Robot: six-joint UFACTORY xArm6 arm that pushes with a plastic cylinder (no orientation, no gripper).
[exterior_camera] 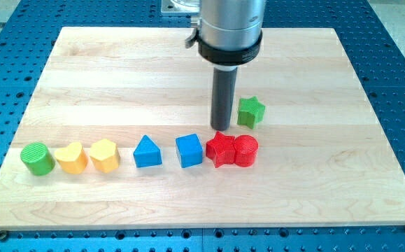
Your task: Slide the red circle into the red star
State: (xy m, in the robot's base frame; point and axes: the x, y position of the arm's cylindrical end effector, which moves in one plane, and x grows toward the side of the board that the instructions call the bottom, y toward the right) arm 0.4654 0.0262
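Observation:
The red circle [246,150] lies on the wooden board, touching the right side of the red star [221,148]. My tip [221,129] sits just above the red star toward the view's top, close to it or touching its upper edge. The green star [251,111] lies just to the right of the rod.
A row runs along the lower part of the board [118,77]: a green circle [37,158], a yellow heart [71,157], a yellow hexagon [105,155], a blue triangle [147,151] and a blue cube [189,150] next to the red star.

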